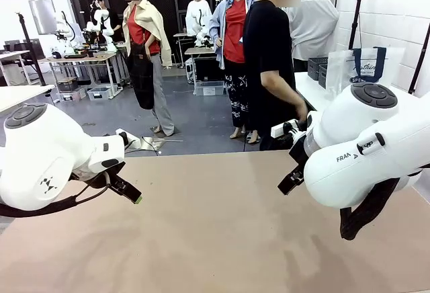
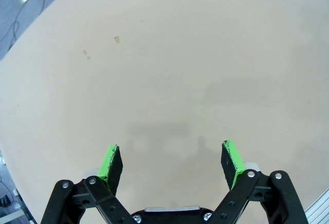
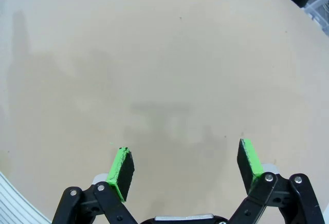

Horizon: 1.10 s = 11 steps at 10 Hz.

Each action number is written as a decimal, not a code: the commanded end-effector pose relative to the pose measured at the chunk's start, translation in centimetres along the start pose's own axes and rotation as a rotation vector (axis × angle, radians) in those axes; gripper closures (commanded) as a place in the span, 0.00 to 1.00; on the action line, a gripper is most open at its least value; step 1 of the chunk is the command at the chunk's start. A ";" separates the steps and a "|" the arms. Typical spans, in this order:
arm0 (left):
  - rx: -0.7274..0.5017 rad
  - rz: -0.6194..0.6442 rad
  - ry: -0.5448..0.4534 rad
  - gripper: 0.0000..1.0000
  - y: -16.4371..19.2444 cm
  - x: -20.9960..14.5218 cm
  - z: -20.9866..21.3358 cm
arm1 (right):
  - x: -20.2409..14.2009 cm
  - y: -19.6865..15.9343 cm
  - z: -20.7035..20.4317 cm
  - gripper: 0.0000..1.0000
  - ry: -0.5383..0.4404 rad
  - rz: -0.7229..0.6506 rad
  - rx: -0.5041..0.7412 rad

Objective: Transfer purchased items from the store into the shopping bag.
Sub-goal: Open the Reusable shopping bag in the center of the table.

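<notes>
Well beyond both wide-spread end effectors (image 2: 172, 157) (image 3: 182, 162), the shopping bag (image 1: 363, 71) stands upright.

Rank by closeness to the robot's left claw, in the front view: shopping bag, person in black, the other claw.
Measured from the left gripper:
1. Right gripper, opposite it on the right side.
2. Person in black, standing at the far edge, right of centre.
3. Shopping bag, far right, beside the person.

Bare tabletop (image 1: 215, 239) open between left arm (image 1: 47, 158) and right arm (image 1: 376, 152), person (image 1: 269, 58) at far edge
</notes>
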State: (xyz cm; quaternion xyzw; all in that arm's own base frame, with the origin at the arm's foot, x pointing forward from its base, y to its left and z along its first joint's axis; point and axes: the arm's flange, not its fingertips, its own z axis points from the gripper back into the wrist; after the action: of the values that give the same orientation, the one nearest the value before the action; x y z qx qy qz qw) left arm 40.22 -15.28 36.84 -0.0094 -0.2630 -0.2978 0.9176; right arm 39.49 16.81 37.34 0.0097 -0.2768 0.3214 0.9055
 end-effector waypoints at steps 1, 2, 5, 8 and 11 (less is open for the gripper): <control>-0.001 0.005 0.003 0.00 0.1 -0.1 -0.2 | 0.0 0.0 0.0 0.00 0.000 0.000 0.000; -0.001 0.005 0.003 0.00 0.1 -0.1 -0.2 | 0.0 0.0 0.0 0.00 0.000 0.000 0.000; -0.001 0.005 0.003 0.00 0.1 -0.1 -0.2 | 0.0 0.0 0.0 0.00 0.000 0.000 0.000; -0.001 0.005 0.003 0.00 0.1 -0.1 -0.2 | 0.0 0.0 0.0 0.00 0.000 0.000 0.000; -0.001 0.005 0.003 0.00 0.1 -0.1 -0.2 | 0.0 0.0 0.0 0.00 0.000 0.000 0.000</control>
State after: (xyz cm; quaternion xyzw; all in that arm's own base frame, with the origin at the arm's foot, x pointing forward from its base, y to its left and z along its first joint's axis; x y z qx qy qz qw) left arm 40.24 -15.29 36.60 -0.0093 -0.2603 -0.2980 0.9183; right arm 39.49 16.81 37.34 0.0097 -0.2768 0.3214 0.9055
